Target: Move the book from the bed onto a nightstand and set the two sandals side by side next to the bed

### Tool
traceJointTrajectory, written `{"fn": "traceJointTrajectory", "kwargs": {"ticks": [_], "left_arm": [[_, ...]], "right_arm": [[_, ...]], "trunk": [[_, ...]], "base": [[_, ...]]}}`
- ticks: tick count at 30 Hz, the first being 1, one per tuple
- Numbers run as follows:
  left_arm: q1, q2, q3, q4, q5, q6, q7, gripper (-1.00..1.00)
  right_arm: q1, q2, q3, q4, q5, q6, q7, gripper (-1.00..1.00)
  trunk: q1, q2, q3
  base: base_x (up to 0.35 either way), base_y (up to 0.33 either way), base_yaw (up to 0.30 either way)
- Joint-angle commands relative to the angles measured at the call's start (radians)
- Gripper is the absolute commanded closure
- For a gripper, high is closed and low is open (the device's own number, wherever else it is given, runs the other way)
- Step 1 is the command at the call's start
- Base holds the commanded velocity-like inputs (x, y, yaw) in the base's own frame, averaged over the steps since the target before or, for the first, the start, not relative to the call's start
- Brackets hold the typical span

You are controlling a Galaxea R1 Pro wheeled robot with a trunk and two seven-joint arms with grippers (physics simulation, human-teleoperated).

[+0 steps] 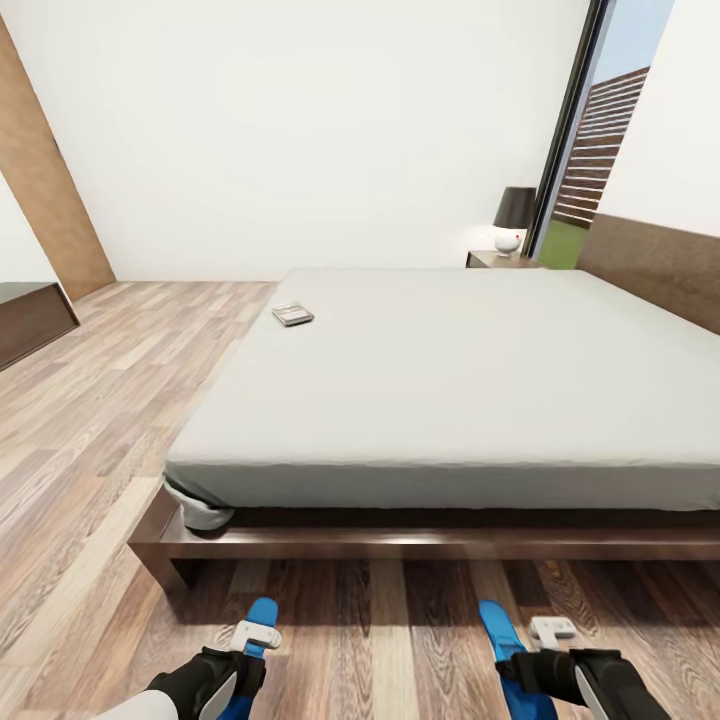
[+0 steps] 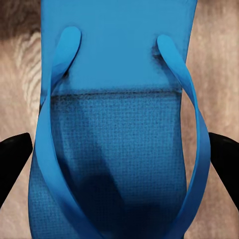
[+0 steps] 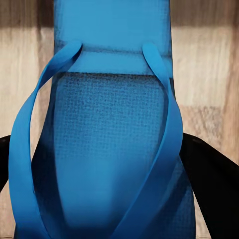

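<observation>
Blue is the colour of both sandals, and each one sits under a gripper on the wood-plank floor (image 1: 90,480), just near of the bed (image 1: 450,380). The left gripper (image 1: 240,668) is over the left sandal (image 1: 258,640), and the right gripper (image 1: 530,668) is over the right sandal (image 1: 500,640). In the left wrist view, the dark fingers (image 2: 12,159) stand apart at the two sides of the sandal (image 2: 119,124), with the floor showing between finger and strap. So this pincer is apart and not clamped. In the right wrist view, the fingers (image 3: 209,184) lie very close to the edges of the sandal (image 3: 112,139); I cannot tell if they press on it or not.

The two sandals point the same way, away from the bed, but they are well apart. I judge the step in hand is to bring them side by side. To do it well, each pincer should close on the sole edges, not on the soft straps, lift only a little, and keep the toes parallel while moving inward.

The book (image 1: 292,314) lies on the mattress near its far left corner. One nightstand (image 1: 500,260) with a lamp (image 1: 512,215) stands at the far side.
</observation>
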Motion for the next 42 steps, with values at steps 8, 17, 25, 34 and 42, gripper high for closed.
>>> {"fn": "traceJointTrajectory", "kwargs": {"ticks": [8,17,25,34,42], "left_arm": [[0.0,0.0,-0.006,-0.002,0.004,0.006,0.004,1.0],[0.0,-0.003,-0.005,-0.003,0.003,0.006,0.005,1.0],[0.0,-0.004,-0.004,-0.003,0.003,0.006,0.005,1.0],[0.0,-0.005,-0.004,-0.003,0.003,0.006,0.005,1.0],[0.0,-0.005,-0.004,-0.003,0.003,0.006,0.005,1.0]], "right_arm": [[0.045,0.007,-0.001,-0.139,0.003,0.079,0.003,1.0],[0.113,0.011,-0.002,-0.285,0.005,0.2,0.001,1.0],[0.12,0.017,0.001,-0.313,0.005,0.223,-0.116,1.0],[0.148,0.022,0.0,-0.381,0.004,0.237,-0.152,1.0],[0.182,0.034,0.0,-0.469,0.004,0.286,-0.156,1.0]], "trunk": [[0.0,0.0,-0.001],[0.0,0.0,-0.001],[0.0,0.0,-0.001],[0.0,0.0,-0.001],[0.0,0.0,-0.001]], "base": [[0.0,0.0,0.0],[0.0,0.0,0.0],[0.0,0.0,0.0],[0.0,0.0,0.0],[0.0,0.0,0.0]]}}
